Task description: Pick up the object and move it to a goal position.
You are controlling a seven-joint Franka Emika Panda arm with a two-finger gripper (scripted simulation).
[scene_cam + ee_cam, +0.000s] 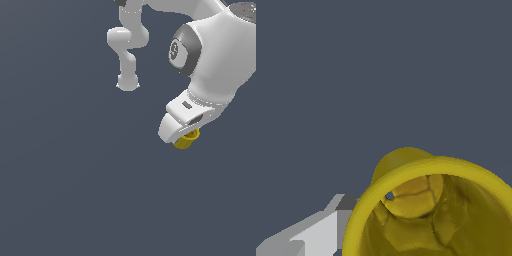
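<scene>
The object (188,141) is a small bright yellow cup, tilted, poking out from under the white hand in the exterior view's right half. My gripper (184,135) sits right over it, and the hand hides the cup's upper part and the fingers. In the wrist view the object (406,162) fills the near corner, very close, with its rim and hollow inside facing the camera. One grey-white finger (316,234) lies against its side. The other finger is hidden behind the cup. The gripper looks shut on the cup.
The arm's white links and base (127,82) stand at the back of the exterior view. The big wrist housing (215,55) fills the upper right. A plain dark grey-blue surface (75,190) lies all around.
</scene>
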